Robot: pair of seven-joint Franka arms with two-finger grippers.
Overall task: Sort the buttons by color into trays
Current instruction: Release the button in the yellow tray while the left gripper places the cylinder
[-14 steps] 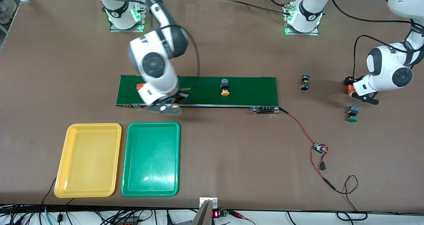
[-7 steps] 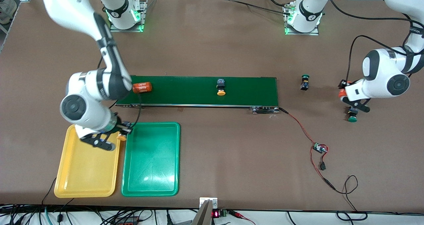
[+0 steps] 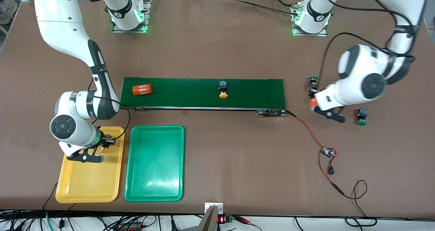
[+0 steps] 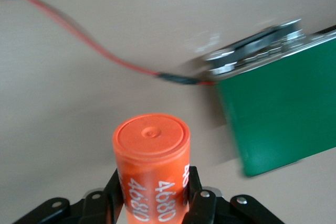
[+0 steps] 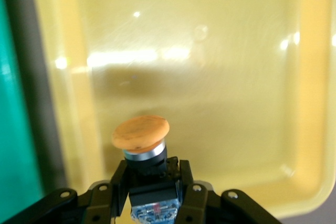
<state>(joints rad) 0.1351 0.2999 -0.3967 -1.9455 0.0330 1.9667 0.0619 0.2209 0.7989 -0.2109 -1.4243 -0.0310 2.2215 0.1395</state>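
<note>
Since a second ago the right gripper [image 3: 103,146] has swung from the conveyor belt [image 3: 251,93] to hang over the yellow tray [image 3: 86,185], fingers clamped on a yellow-capped button [image 5: 140,132]. The left gripper [image 3: 314,103] has travelled from the table's left-arm end toward the belt's end; it grips an orange cylinder [image 4: 151,167] over bare table, just beside a green-capped button [image 3: 313,83]. The second yellow-capped button [image 3: 223,89] has crept along the belt toward the right arm's end, as has another orange cylinder [image 3: 142,89]. The second green-capped button [image 3: 361,116] lies on the table where it was. The green tray [image 3: 154,193] sits beside the yellow one. A red wire [image 3: 307,129] runs from the belt's end to a small circuit board [image 3: 328,152].
</note>
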